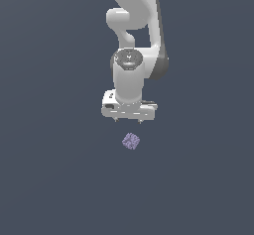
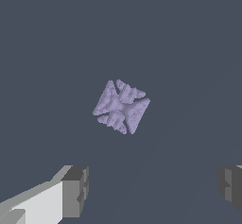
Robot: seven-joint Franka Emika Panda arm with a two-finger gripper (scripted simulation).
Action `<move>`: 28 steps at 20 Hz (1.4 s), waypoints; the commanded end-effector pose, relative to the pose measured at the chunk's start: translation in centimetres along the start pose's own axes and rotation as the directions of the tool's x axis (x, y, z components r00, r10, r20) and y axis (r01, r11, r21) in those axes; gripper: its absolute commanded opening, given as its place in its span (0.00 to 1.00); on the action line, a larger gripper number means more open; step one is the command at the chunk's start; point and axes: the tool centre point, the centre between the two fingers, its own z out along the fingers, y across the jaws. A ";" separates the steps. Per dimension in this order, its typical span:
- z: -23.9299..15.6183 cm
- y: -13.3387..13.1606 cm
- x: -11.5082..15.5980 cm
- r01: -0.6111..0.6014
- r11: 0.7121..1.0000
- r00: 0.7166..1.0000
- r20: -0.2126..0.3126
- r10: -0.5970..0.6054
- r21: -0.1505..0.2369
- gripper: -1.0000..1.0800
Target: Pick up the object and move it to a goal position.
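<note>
The object (image 1: 131, 141) is a small pale lavender lump with a bumpy surface, lying on the dark grey floor. In the wrist view the object (image 2: 121, 106) sits in the middle of the picture, with ridged faces. My gripper (image 1: 129, 120) hangs from the white arm, pointing down, above the object and apart from it. It is open and empty. In the wrist view the gripper (image 2: 153, 187) shows two grey fingertips (image 2: 75, 190) set wide apart, with the object beyond them and not between them.
A flat dark grey floor (image 1: 49, 179) fills both views. The white arm (image 1: 134, 40) rises above the gripper to the top of the exterior view.
</note>
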 end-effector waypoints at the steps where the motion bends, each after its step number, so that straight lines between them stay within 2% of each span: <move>1: 0.5 -0.2 0.4 -0.043 0.999 0.999 -0.001 0.043 0.001 0.96; 7: 2.4 -0.8 1.7 -0.183 0.983 0.983 -0.004 0.183 0.004 0.96; 16: 5.0 -1.6 3.3 -0.367 0.930 0.930 -0.008 0.367 0.008 0.96; 23: 6.0 -1.9 3.9 -0.433 0.901 0.901 -0.010 0.433 0.009 0.96; 28: 6.1 -1.9 3.9 -0.439 0.899 0.899 -0.010 0.439 0.009 0.96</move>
